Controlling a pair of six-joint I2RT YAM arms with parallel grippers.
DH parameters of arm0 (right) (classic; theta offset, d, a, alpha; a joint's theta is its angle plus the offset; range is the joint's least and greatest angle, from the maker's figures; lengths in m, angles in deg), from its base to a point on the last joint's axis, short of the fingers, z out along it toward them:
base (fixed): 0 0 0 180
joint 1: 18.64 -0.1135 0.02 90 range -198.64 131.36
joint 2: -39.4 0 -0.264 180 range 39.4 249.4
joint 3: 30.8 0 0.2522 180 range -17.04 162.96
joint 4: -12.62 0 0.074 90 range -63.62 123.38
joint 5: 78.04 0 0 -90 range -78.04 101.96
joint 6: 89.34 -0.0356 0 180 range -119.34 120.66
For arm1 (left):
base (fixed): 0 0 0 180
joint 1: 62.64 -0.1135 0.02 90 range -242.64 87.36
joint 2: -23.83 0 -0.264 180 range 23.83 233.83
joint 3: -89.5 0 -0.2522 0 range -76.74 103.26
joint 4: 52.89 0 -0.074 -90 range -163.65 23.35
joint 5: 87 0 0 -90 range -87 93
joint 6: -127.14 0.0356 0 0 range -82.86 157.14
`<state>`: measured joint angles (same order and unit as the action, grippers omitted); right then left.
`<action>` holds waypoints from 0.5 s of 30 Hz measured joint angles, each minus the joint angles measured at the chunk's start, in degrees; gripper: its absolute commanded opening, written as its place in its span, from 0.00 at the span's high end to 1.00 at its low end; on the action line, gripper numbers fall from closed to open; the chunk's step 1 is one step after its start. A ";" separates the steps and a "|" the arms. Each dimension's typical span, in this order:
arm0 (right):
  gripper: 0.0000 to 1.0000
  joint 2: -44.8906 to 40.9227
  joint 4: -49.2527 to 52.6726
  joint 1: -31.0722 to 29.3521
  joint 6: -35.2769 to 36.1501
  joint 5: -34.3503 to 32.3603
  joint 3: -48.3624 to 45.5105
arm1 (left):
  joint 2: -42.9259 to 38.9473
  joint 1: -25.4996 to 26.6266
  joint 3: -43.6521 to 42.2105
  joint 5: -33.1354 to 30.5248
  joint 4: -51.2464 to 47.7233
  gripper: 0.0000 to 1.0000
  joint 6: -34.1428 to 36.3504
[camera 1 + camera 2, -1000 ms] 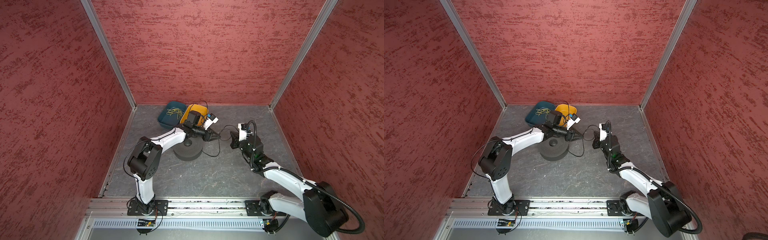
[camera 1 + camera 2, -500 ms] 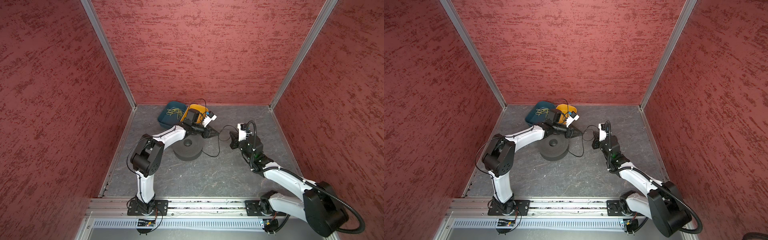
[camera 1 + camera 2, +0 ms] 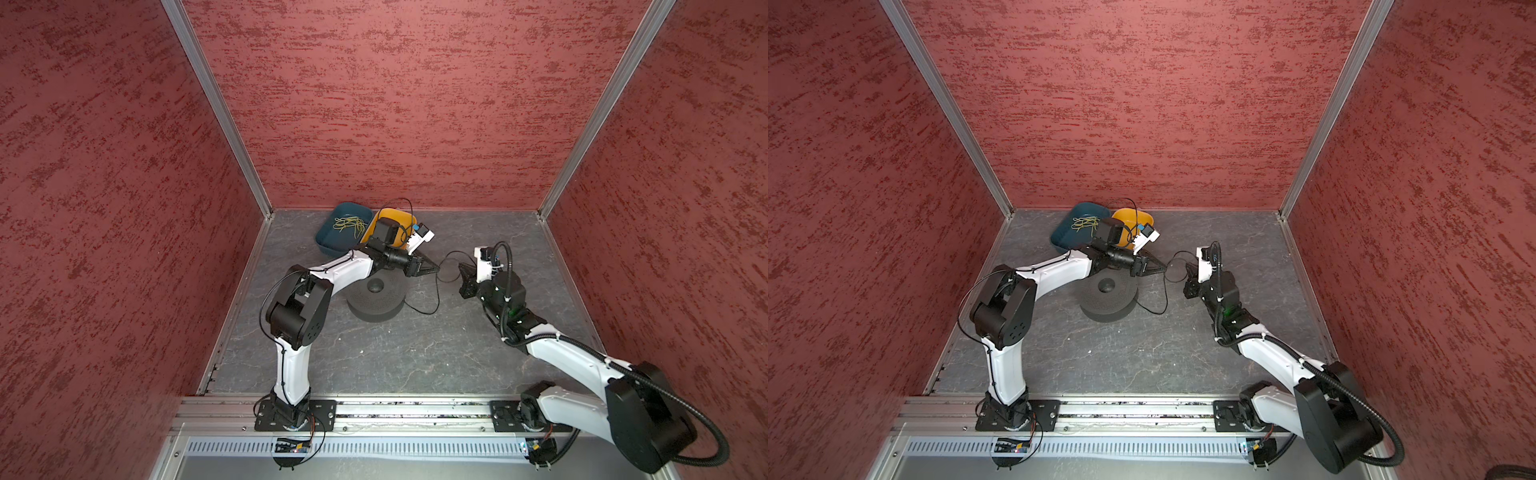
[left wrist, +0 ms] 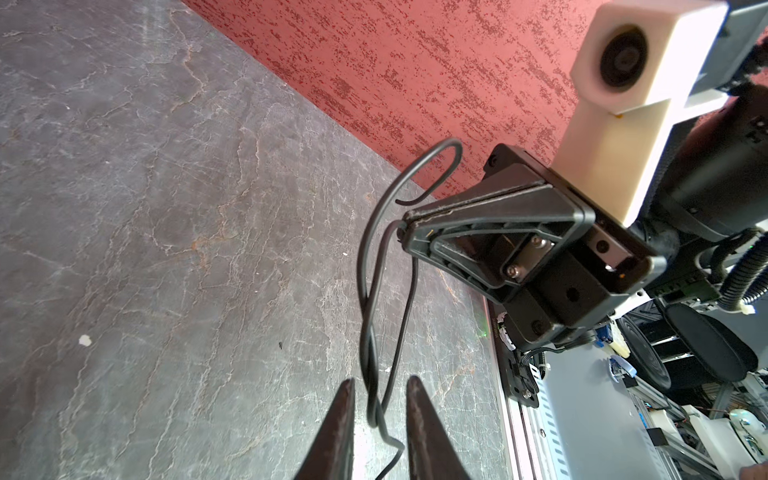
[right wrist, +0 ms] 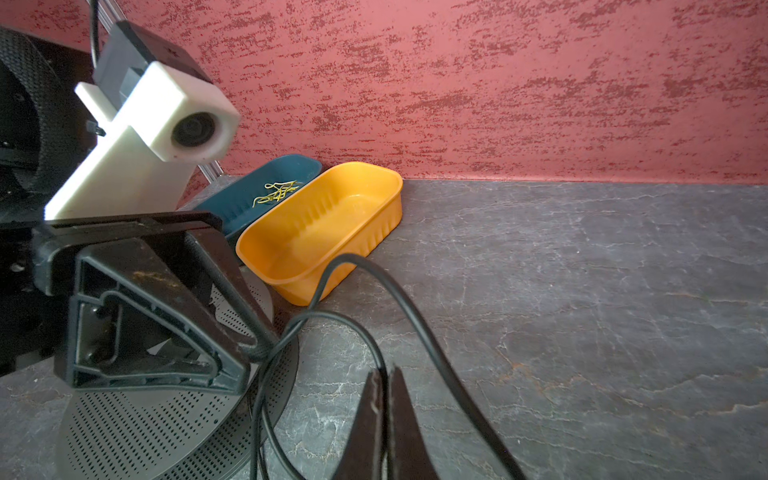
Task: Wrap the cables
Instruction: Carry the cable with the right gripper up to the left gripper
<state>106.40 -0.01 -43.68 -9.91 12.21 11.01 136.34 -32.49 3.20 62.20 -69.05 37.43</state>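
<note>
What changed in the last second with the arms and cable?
The left gripper narrowed its jaws around the cable, not yet pinching it; its elbow rose a little. The right gripper stayed shut on the cable. The spool did not move.

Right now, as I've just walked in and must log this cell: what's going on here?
Two robot arms are handling a thin black cable above the grey floor. The right tool is shut on a loop of it. The left tool faces it, its fingers a little apart with two strands running between them, not yet pinched. From there the cable trails down to the floor beside the round black spool. The wrapping looks unfinished: a slack loop lies loose.
</note>
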 measured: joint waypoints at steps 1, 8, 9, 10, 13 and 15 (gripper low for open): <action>1.00 0.07 0.00 0.00 -0.02 0.00 0.00 | 0.00 0.02 0.00 0.13 0.00 0.78 0.04; 1.00 0.11 0.00 0.00 -0.13 0.07 0.00 | 0.22 0.17 0.50 0.28 -0.61 0.81 0.42; 1.00 0.11 0.00 -0.02 -0.13 0.07 0.00 | 0.33 0.17 0.59 0.28 -0.59 0.80 0.44; 1.00 0.11 0.00 -0.02 -0.15 0.11 0.00 | 0.44 0.20 0.74 0.28 -0.63 0.80 0.46; 1.00 0.11 -0.02 -0.02 -0.15 0.13 0.00 | 0.85 0.28 1.14 0.24 -0.92 0.79 0.48; 1.00 0.11 -0.02 -0.02 -0.15 0.13 0.00 | 0.85 0.35 1.22 0.20 -1.25 0.75 0.59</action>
<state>106.51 -0.03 -43.70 -10.06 12.34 11.01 137.19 -32.14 4.42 62.40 -70.29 38.02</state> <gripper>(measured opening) 0.050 0.227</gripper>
